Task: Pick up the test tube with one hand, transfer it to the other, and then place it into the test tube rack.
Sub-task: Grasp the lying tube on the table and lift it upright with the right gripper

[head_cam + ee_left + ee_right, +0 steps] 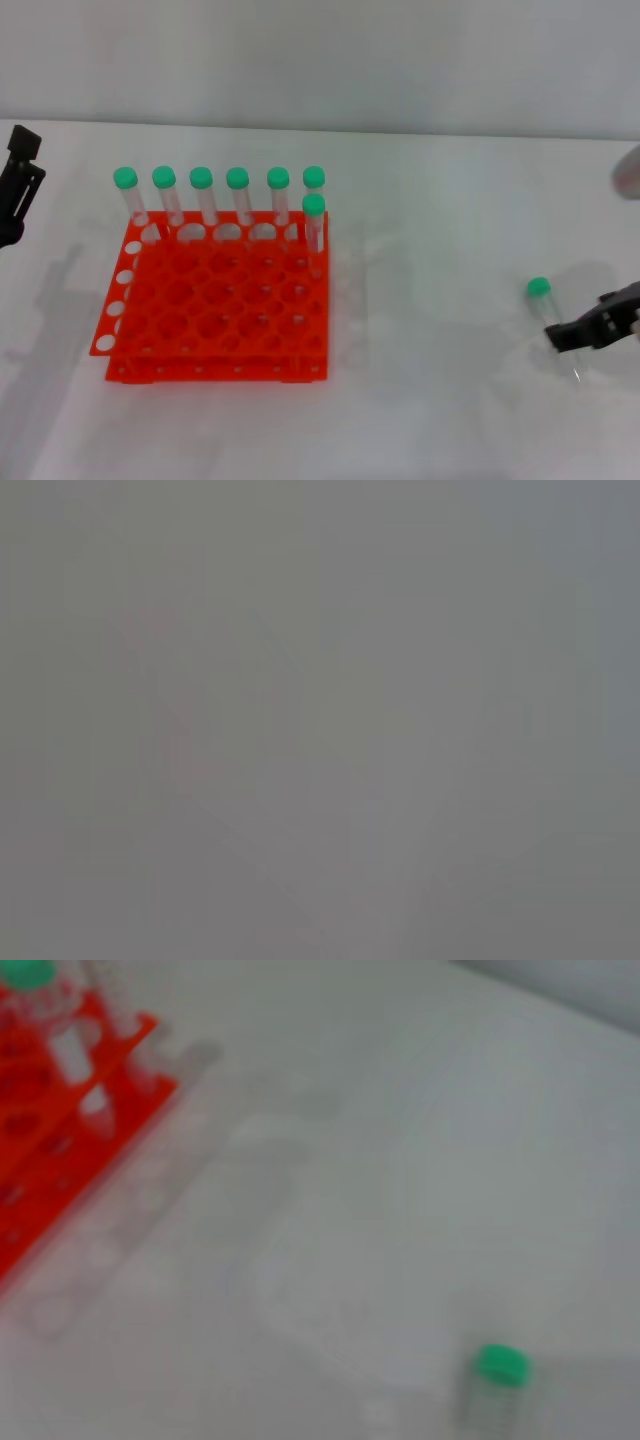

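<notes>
— Where was the test tube (553,322)?
— Near the table's (430,200) right edge, well apart from the test tube rack (215,305); bare tabletop lay between.
— The right gripper (575,335)?
— Its jaws were open, still well above the tube.
— Anything crowding the rack?
— Seven green-capped tubes (237,195) stood along its far side. The left gripper (15,190) sat at the left edge; I couldn't tell its jaws.

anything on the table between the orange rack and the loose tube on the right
Nothing: in the head view only bare white table separates the test tube rack from the test tube, which the right gripper is still well above.
</notes>
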